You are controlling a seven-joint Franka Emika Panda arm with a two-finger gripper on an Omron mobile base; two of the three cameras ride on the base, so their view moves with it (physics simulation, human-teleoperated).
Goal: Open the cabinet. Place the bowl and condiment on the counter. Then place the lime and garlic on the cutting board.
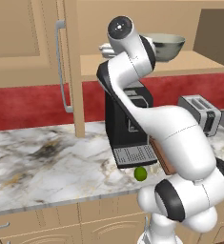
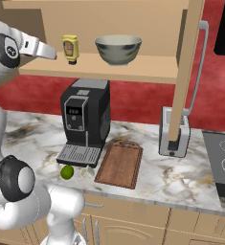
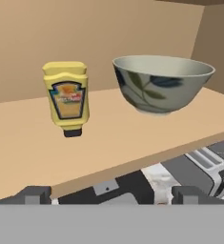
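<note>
- Tool point(image 2: 54, 51): fully open, empty, just short of the bottle point(image 3: 66, 97).
- Risk: an off-centre approach may topple the bottle against the bowl point(image 3: 161, 83).

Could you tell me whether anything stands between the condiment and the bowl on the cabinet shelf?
No. In the hand view, the condiment and the bowl stand apart with bare shelf between them; the right base view agrees.

There is one bowl point(image 2: 118, 49) and one condiment point(image 2: 71, 48) on the cabinet point(image 2: 133, 67) shelf. On the counter point(image 2: 147, 179) are one lime point(image 2: 67, 172), one garlic point(image 2: 87, 172), one board point(image 2: 119, 163), one coffee machine point(image 2: 84, 119) and one toaster point(image 2: 174, 133).
</note>
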